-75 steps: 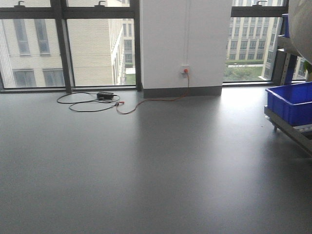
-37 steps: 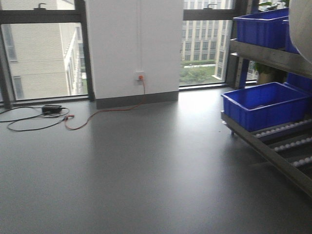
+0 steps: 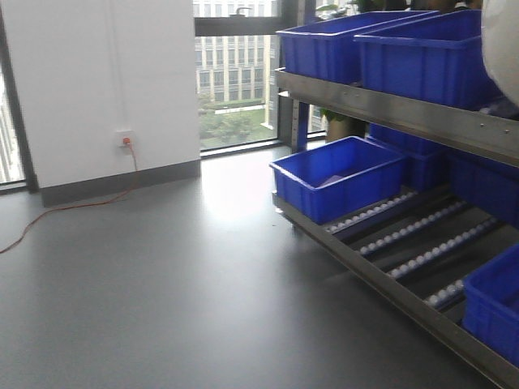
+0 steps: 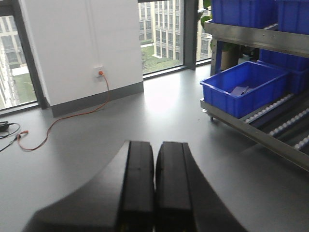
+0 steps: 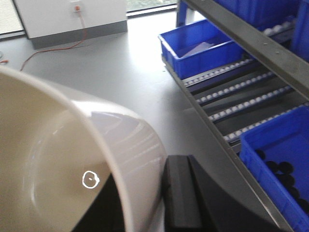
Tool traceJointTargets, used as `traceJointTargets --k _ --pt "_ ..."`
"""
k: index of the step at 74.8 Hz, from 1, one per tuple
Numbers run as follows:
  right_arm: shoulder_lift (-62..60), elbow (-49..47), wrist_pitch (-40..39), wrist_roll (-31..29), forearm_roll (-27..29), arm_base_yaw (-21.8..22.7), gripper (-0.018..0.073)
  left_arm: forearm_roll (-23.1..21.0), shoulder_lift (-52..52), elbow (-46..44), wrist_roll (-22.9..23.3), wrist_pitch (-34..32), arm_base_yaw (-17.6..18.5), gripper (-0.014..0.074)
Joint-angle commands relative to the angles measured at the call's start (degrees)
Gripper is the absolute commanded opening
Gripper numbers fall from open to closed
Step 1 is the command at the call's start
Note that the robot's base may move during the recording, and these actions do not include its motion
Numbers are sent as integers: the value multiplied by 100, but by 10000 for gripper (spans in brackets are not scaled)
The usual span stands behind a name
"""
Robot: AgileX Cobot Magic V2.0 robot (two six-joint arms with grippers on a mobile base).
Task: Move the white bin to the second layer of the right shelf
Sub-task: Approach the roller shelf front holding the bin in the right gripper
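The white bin [image 5: 58,145] fills the lower left of the right wrist view, tipped with its glossy inside facing the camera. My right gripper [image 5: 142,171] is shut on its wall, with one black finger [image 5: 181,193] outside and the other inside. A sliver of the bin [image 3: 501,40] shows at the top right of the front view. The right shelf [image 3: 389,109] stands to the right, with an upper level and a lower roller level [image 3: 422,235]. I cannot tell which of these is the second layer. My left gripper [image 4: 154,150] is shut on nothing, above the bare floor.
Blue crates [image 3: 340,174] sit on both shelf levels. A nearer one [image 5: 280,159] holds dark round parts. An orange cable [image 3: 73,207] runs from a wall socket [image 3: 124,139] across the grey floor. The white wall and windows lie behind.
The front view has swung to the right. The windows and the cable coil slid off to the left, and the shelf with its blue crates now fills the right side. The bin stays at the top right edge.
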State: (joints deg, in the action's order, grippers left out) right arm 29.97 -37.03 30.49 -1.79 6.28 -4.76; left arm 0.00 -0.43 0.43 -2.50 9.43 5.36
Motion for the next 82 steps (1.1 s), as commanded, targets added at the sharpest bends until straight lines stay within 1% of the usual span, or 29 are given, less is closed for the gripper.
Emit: traceJointTargets --k 1,82 --pt "10 -176 -572 -23 26 30 56 0 -80 211 30 -500 25 85" --pt "10 -176 -572 -23 26 30 56 0 -80 211 30 -500 25 85"
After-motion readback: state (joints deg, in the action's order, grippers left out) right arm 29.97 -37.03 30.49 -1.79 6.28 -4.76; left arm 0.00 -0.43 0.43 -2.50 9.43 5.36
